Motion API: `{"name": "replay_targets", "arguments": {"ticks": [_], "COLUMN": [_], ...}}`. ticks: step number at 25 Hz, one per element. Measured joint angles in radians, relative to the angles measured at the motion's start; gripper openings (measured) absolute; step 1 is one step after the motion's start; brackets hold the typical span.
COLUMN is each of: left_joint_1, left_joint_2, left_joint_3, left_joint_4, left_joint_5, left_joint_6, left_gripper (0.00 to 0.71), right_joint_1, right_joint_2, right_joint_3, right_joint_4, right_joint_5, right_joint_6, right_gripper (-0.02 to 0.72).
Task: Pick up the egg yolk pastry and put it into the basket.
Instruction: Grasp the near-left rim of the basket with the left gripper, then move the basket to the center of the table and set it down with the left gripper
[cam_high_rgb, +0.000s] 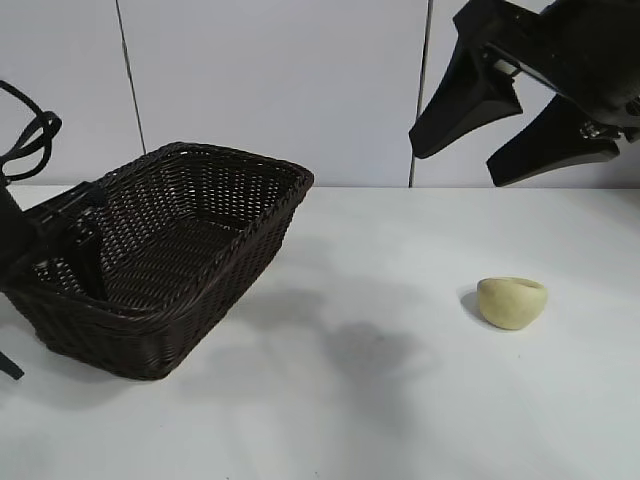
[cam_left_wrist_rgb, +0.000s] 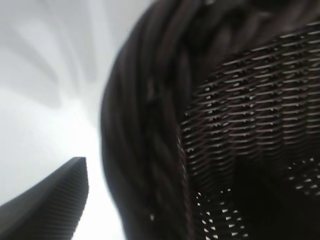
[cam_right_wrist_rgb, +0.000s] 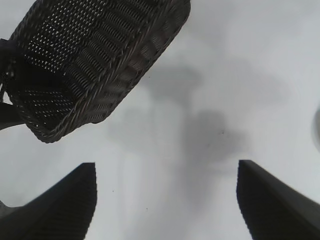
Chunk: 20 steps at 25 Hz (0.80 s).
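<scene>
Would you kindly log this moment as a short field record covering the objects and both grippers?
pastry: small pale yellow dome-shaped egg yolk pastry, lying alone on the white table, untouched
basket: large dark brown woven wicker basket, tilted, no pastry inside
left gripper: at the basket's left rim, one finger outside the braided edge
right gripper: open, raised above the pastry, holding nothing

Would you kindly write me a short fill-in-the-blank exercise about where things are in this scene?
1. The egg yolk pastry lies on the ____, not in the basket.
2. The right gripper hangs above the pastry with its fingers ____.
3. The left gripper is at the basket's braided ____.
4. The basket holds ____ pastries.

Missing words: table; open; rim; no
</scene>
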<state>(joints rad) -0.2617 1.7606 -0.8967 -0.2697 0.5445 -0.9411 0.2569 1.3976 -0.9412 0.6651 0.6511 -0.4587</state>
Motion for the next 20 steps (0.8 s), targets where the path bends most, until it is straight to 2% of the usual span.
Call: {"name": "replay_targets", "arguments": {"ticks": [5, 7, 13, 20], "left_joint_1": [0.000, 0.000, 0.000, 0.003], "left_joint_2": [0.000, 0.000, -0.001, -0.029], "left_joint_3": [0.000, 0.000, -0.001, -0.066], "left_joint_4": [-0.006, -0.011, -0.014, -0.004], "left_joint_5": [-0.006, -0.025, -0.017, 0.074], "left_joint_6": [-0.041, -0.053, -0.052, -0.021], "left_gripper": [0.140, 0.100, 0.100, 0.100], "right_joint_1": [0.000, 0.000, 0.000, 0.000], "right_joint_2": [0.000, 0.000, 0.000, 0.000], "right_joint_3": [0.000, 0.000, -0.001, -0.002], "right_joint_4": [0.000, 0.000, 0.000, 0.000], "right_joint_5": [0.001, 0.001, 0.001, 0.001], "right_joint_6": [0.000, 0.000, 0.000, 0.000], "right_gripper": [0.555, 0.555, 0.555, 0.555]}}
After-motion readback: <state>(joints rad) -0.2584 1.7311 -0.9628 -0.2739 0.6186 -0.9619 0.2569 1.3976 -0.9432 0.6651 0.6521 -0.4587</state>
